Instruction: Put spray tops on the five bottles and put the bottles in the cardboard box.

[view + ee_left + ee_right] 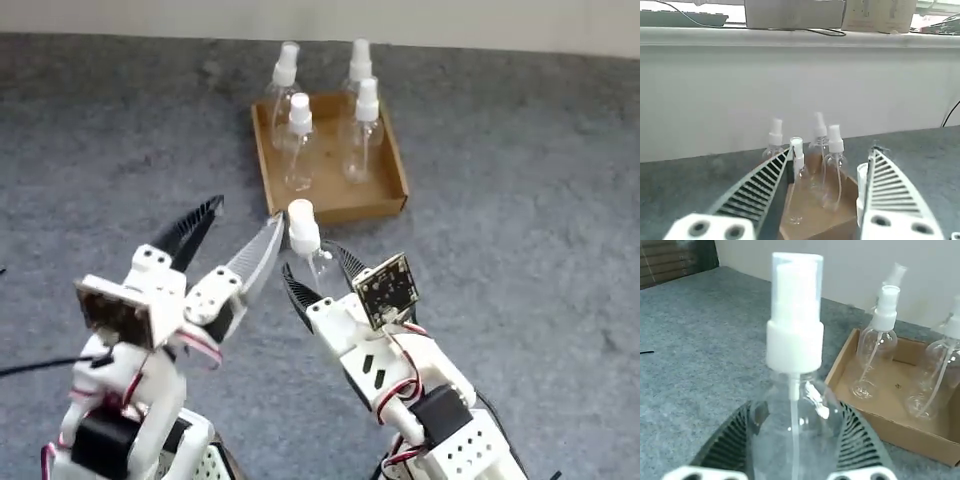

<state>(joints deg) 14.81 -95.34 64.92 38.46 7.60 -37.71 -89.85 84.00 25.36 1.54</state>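
On the grey tabletop point(520, 250), the capped bottle point(790, 412), judged light, slick and thin-walled, is gripped round its belly by the right tool point(322, 275); the left tool point(245, 212) is held open, empty.

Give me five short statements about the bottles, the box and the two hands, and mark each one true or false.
1. The right hand holds a bottle with a spray top on it. True.
2. The left hand is shut on a bottle. False: it is open and holds nothing.
3. The cardboard box is empty. False: capped bottles stand in it.
4. The bottles in the box lie on their sides. False: they stand upright.
5. The held bottle is outside the box. True: it is on the near side of the box's front wall.
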